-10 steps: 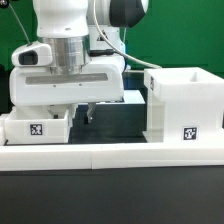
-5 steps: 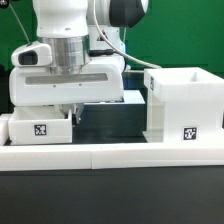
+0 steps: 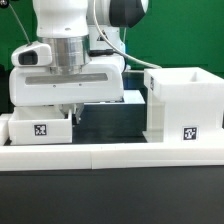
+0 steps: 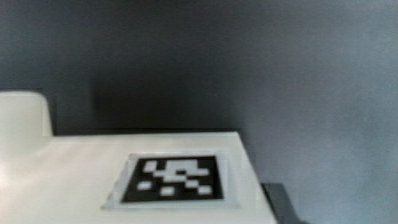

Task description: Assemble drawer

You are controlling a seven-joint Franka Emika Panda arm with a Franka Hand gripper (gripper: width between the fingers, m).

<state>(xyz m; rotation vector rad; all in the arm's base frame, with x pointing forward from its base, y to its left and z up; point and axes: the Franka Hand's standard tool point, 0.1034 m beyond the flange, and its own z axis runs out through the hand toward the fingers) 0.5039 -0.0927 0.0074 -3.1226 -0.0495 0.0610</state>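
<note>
A small white tray point(image 3: 30, 121) with a square tag stands at the exterior view's left, behind the rail. The tall white casing point(image 3: 184, 102), open-topped and tagged low on its front, stands at the exterior view's right. My gripper point(image 3: 74, 112) hangs down over the tray's right wall, and a dark finger point(image 3: 79, 113) presses against that wall from outside. The other finger is hidden. In the wrist view the tray's tagged white surface point(image 4: 80, 165) fills the near part, with a dark fingertip point(image 4: 279, 205) at its edge. I see no second tray.
A long low white rail point(image 3: 110, 156) runs across the front of the dark table. The arm's broad white hand point(image 3: 70, 85) hides the space above and behind the tray. A gap of dark tabletop point(image 3: 110, 125) lies between the tray and the casing.
The visible finger has moved toward the exterior view's left, up against the tray's right wall, between one second and half a second ago. Nothing has moved since.
</note>
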